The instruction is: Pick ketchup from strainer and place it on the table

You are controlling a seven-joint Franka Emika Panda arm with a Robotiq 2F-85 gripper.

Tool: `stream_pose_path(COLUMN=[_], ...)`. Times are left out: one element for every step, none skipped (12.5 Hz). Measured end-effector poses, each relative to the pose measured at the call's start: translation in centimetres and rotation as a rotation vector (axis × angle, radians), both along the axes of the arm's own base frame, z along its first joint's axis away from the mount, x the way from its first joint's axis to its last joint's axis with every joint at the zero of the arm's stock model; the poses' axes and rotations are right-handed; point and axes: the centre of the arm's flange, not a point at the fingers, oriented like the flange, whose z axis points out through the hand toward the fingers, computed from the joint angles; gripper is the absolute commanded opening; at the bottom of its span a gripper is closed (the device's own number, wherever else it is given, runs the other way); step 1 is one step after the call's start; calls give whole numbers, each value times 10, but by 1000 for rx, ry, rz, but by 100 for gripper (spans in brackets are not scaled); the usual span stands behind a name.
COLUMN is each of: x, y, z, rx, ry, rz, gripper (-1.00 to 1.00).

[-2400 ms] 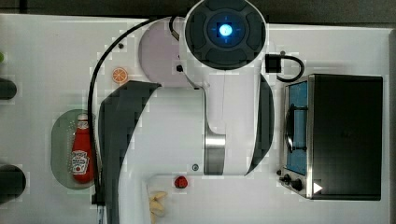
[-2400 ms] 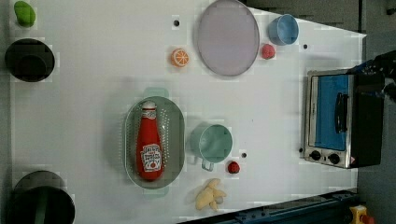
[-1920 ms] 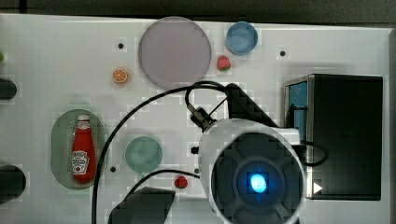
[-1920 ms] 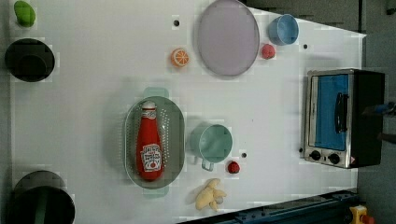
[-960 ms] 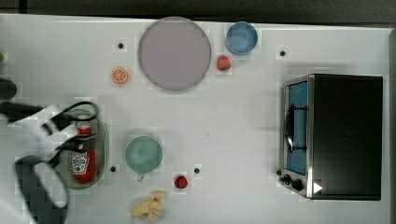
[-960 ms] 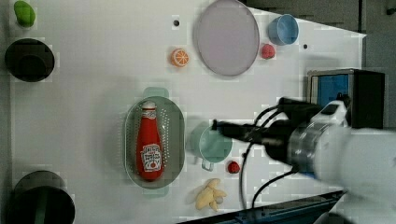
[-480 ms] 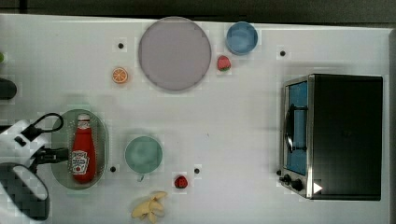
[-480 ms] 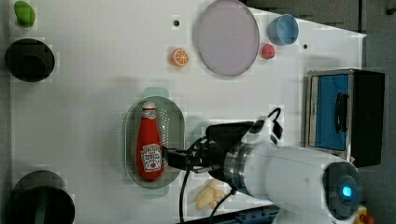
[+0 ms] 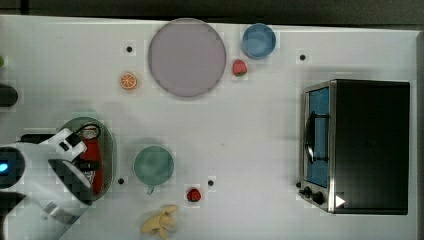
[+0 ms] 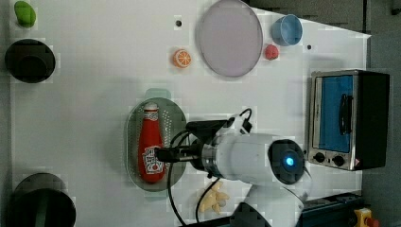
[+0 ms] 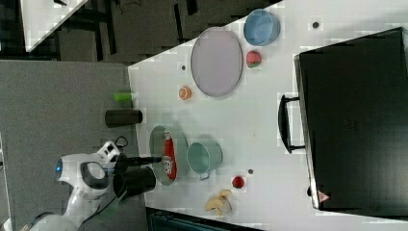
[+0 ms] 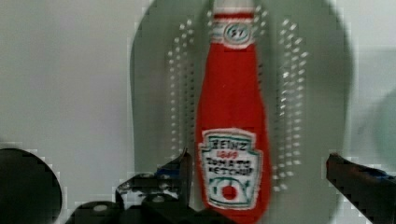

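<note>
Red plastic and a white cap mark the ketchup (image 12: pixel 232 121), a squeeze bottle lying flat in the strainer (image 12: pixel 154 93); the wrist view reads "HEINZ" and "TOMATO KETCHUP" on its white-and-red label, with a smaller round badge on the neck band whose writing is too small to make out. Pale green and oval, the strainer has rows of small perforations along its bottom and holds the bottle alone. Spread wide, the gripper (image 12: pixel 271 175) straddles the bottle's label end, one dark finger (image 12: pixel 180 170) on each side of the bottle, with a gap showing beside each. In the left view the gripper (image 10: pixel 163 154) reaches over the strainer (image 10: pixel 135 142) from the left view's right, level with the label of the ketchup (image 10: pixel 150 146). On the smooth white table (image 9: pixel 250 130) stand a round green cup (image 9: pixel 153 165) just beside the strainer (image 9: pixel 107 150), a large grey-lilac plate (image 9: pixel 187 57) and a blue bowl (image 9: pixel 258 40), all holding nothing. Scattered loose are an orange slice (image 9: pixel 128 80), two strawberries (image 9: pixel 239 67) (image 9: pixel 193 194) and a yellow peeled banana (image 9: pixel 160 223). A metal toaster oven (image 9: pixel 360 145) with a blue glass door, a black handle and two knobs stands at the top view's right
</note>
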Motion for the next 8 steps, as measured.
stream_pose_path(x=[-1,-3,-5,-9,-12,-15,-17,-17], y=[2,3,4,6,7,8,7,6], z=[-16,-31,-44,-56,-69,-82,-91,-98], rx=[11,18,17,15,14,18,18,19], ry=[19,29,35,47,71,73,63,55], rz=[-6,-7,-14,-14,-29,-35,-34,-32], gripper=[100,100,100,100,100,100,100,91])
